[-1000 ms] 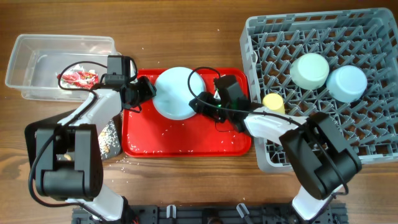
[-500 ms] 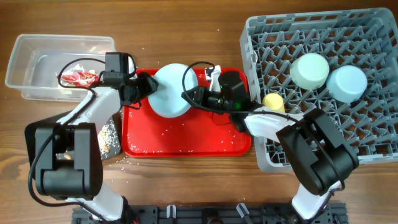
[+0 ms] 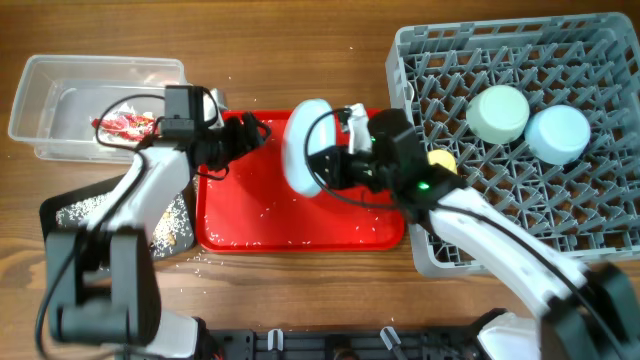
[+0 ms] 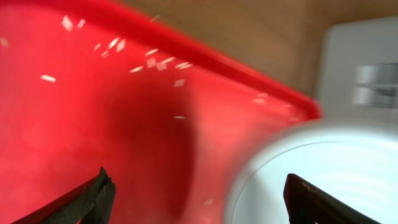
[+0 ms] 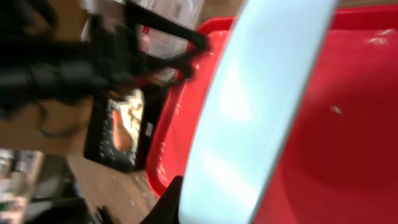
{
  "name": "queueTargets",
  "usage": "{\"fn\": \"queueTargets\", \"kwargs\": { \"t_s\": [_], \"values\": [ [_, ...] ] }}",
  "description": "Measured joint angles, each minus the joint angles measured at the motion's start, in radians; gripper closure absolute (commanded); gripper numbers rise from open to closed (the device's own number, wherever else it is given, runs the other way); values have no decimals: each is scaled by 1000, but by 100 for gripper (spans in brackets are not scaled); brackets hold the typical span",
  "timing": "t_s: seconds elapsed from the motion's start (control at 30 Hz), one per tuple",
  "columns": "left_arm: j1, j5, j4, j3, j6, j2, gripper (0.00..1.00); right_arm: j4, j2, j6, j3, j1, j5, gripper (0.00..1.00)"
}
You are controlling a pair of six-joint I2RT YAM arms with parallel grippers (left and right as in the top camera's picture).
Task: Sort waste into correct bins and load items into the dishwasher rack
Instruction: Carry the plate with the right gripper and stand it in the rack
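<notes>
Overhead and wrist views, plate transfer. The pale round plate (image 3: 303, 146), which lay flat on the red serving tray (image 3: 300, 222) a second ago, now stands tilted on edge above the tray. It is carried by the right gripper (image 3: 327, 166), whose fingers are clenched on its right rim. The right wrist view shows the plate edge-on, clear of the tray floor. The left gripper (image 3: 254, 131), earlier against the plate's left edge, has drawn back. It hangs released beside the plate, fingers (image 4: 94, 198) spread over bare tray. The dishwasher rack (image 3: 520, 215) already holds the mint-green bowl (image 3: 498, 112), the pale-blue bowl (image 3: 558, 134) and the yellow cup (image 3: 440, 160). The red wrapper (image 3: 125, 125) lies in the clear tub (image 3: 60, 80). The plate is thus probably the next load, and it needs a rightward carry into free pegs.
</notes>
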Motion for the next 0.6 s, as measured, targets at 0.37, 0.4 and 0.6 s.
{"fn": "queueTargets", "kwargs": {
  "t_s": [0.37,0.4,0.6],
  "values": [
    [0,15,-135,0,4,-354,9,-369,-247,-402,170,-235,286,84],
    [0,15,-145,0,8,-378,9,-371,-242,-445,169,-267,298,82],
    [0,15,-204,0,15,-420,9,-355,-148,-640,170,-369,329,82]
  ]
}}
